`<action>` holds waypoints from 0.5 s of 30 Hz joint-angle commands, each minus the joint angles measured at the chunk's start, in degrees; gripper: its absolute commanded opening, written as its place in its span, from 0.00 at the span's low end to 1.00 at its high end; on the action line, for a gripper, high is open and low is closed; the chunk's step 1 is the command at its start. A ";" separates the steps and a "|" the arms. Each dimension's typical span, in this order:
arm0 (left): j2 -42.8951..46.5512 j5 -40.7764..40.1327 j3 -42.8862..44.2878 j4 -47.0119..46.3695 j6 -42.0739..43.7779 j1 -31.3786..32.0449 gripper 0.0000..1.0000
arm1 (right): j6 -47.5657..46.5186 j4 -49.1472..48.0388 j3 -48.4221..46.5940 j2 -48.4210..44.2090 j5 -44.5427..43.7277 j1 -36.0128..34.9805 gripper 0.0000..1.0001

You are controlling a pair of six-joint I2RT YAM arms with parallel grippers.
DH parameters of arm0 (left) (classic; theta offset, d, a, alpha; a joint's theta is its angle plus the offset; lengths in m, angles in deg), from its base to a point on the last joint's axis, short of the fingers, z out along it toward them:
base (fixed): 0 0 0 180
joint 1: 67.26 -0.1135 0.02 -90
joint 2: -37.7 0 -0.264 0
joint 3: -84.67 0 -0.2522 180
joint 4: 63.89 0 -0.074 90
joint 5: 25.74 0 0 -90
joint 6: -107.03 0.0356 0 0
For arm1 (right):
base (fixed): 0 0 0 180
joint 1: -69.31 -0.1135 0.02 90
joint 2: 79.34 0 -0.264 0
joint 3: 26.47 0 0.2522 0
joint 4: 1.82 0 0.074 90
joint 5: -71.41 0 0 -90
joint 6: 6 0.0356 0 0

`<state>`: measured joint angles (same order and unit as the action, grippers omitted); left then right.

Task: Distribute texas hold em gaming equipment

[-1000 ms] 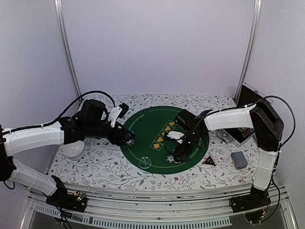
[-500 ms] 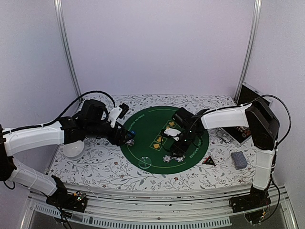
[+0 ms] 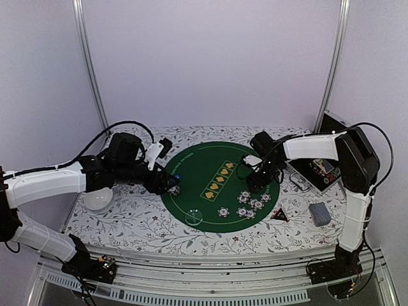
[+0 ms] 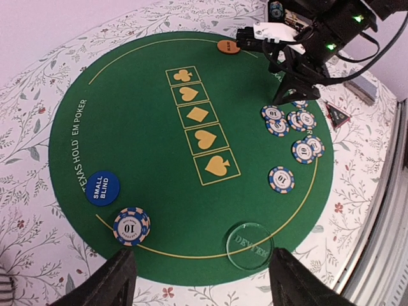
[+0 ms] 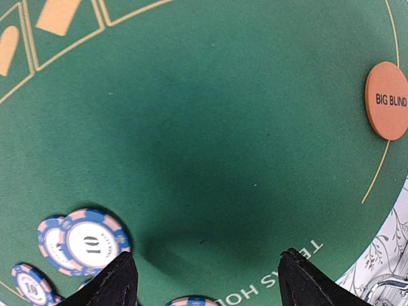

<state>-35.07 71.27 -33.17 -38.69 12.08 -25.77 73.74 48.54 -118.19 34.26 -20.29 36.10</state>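
Observation:
A round green mat (image 3: 204, 169) carries the poker gear. Several blue-and-white chips (image 3: 254, 204) lie scattered on its near right part, and one chip (image 4: 131, 226) lies at its left edge beside the blue small-blind button (image 4: 102, 187). The orange big-blind button (image 5: 387, 101) sits at the mat's far right edge. A clear dealer disc (image 4: 248, 245) rests on the near rim. A grey-blue card deck (image 3: 319, 214) lies off the mat at right. My left gripper (image 3: 167, 183) hangs open over the left edge. My right gripper (image 3: 255, 180) stands open, empty, just beyond the chips (image 5: 92, 241).
A white bowl (image 3: 99, 199) sits under my left arm at the table's left. A small black triangular marker (image 3: 279, 215) lies beside the mat. An open box (image 3: 322, 172) stands at the far right, behind my right arm.
My right gripper has pulled back from the near middle of the mat toward the far right, uncovering several chips now spread there. The left arm has not moved.

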 commanded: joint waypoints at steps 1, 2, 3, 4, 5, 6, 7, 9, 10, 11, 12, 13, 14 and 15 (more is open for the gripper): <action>-0.36 0.42 1.03 -0.44 0.12 -0.65 0.74 | 2.97 4.75 -1.22 -6.60 1.18 -2.32 0.78; -0.35 0.36 0.94 -0.52 0.18 -0.65 0.74 | 4.22 5.22 -0.42 -8.00 2.01 -2.89 0.79; -0.40 0.31 0.83 -0.54 0.27 -0.63 0.74 | 5.19 5.85 0.70 -9.38 2.90 -3.65 0.79; -0.43 0.11 0.82 -0.47 0.27 -0.63 0.74 | 6.77 6.70 1.89 -10.53 3.11 -4.39 0.79; -0.52 0.11 0.89 -0.50 0.22 -0.63 0.74 | 7.98 7.64 2.93 -11.38 2.69 -5.12 0.79; -0.58 0.25 0.90 -0.66 0.10 -0.63 0.74 | 9.60 8.59 4.23 -12.17 2.79 -5.45 0.79; -0.61 0.69 0.90 -0.80 -0.09 -0.63 0.74 | 11.94 9.65 5.53 -12.82 3.53 -5.54 0.79; -0.66 1.94 0.62 -1.38 -0.36 -0.56 0.73 | 16.63 10.57 8.72 -14.47 3.69 -5.57 0.79; -0.82 2.19 0.54 -1.52 -0.34 -0.27 0.73 | 17.92 10.57 10.48 -15.29 3.33 -5.57 0.79; -1.19 1.97 0.67 -1.54 -0.28 0.32 0.72 | 19.87 10.33 11.68 -15.82 3.06 -5.55 0.79; -1.61 1.51 0.96 -1.40 -0.06 1.25 0.71 | 20.97 9.61 12.95 -16.01 3.51 -5.56 0.77; -2.19 1.48 1.53 -1.23 0.27 2.12 0.71 | 22.19 8.50 13.54 -15.81 5.01 -5.61 0.75; -2.56 1.62 1.94 -1.06 0.52 3.54 0.71 | 22.56 7.38 13.90 -15.01 6.29 -5.62 0.74; -2.87 1.71 2.18 -0.97 0.49 4.49 0.71 | 22.81 6.44 14.08 -14.24 6.53 -5.74 0.73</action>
<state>-35.96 72.05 -32.97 -39.11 12.02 -24.65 90.19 56.34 -106.08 19.03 -16.70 30.33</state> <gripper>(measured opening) 0.708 0.750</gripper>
